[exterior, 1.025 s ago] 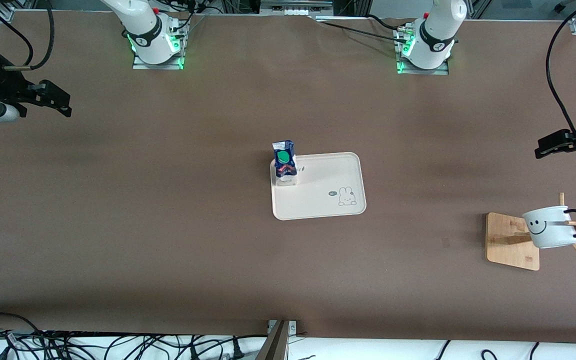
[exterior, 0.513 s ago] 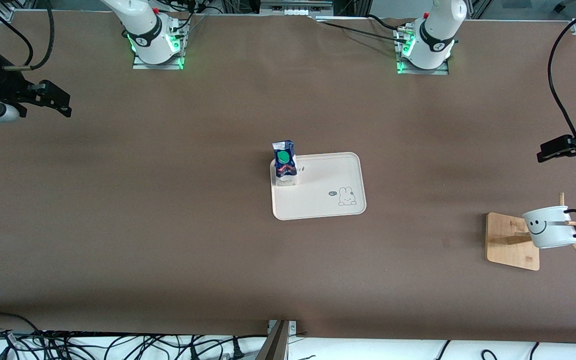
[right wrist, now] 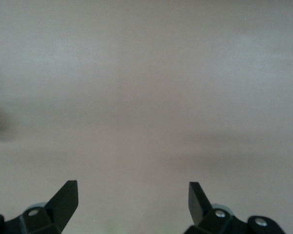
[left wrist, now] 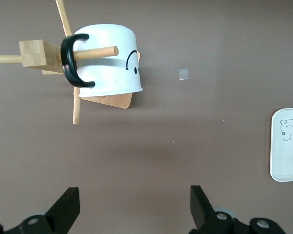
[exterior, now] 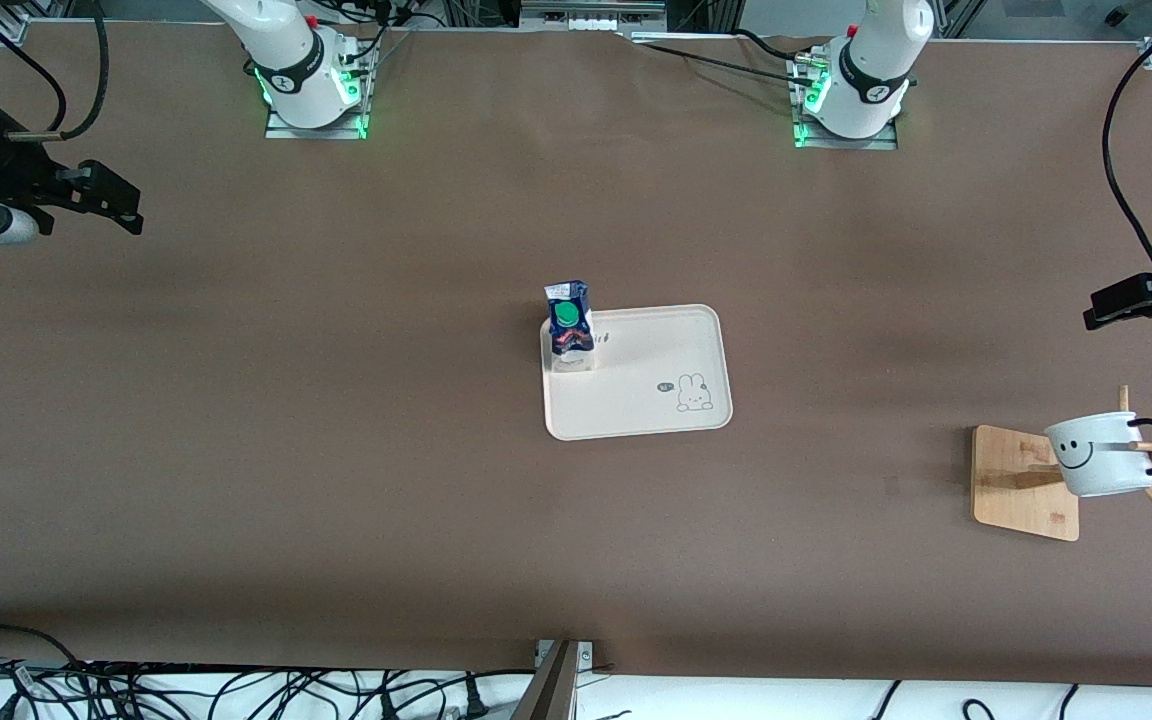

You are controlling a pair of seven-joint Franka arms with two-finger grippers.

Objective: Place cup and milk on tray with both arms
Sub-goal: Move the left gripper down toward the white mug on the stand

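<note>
The milk [exterior: 569, 330] already stands on the tray [exterior: 706, 335]; the cup [exterior: 1096, 455] hangs by its handle on a rack [exterior: 1024, 492] peg at the left arm's end. Bring your left gripper [exterior: 1104, 310], jaws spread wide, over the cup body, then slide it off along the peg. Compared with 1 s ago, this gripper has drifted toward the cup. The right gripper [exterior: 126, 210] waits, open, empty.

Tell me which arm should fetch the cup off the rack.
Left. The left gripper hangs open at the left arm's end of the table, where the cup hangs on the wooden rack. The right gripper, also open, waits at the right arm's end.
</note>
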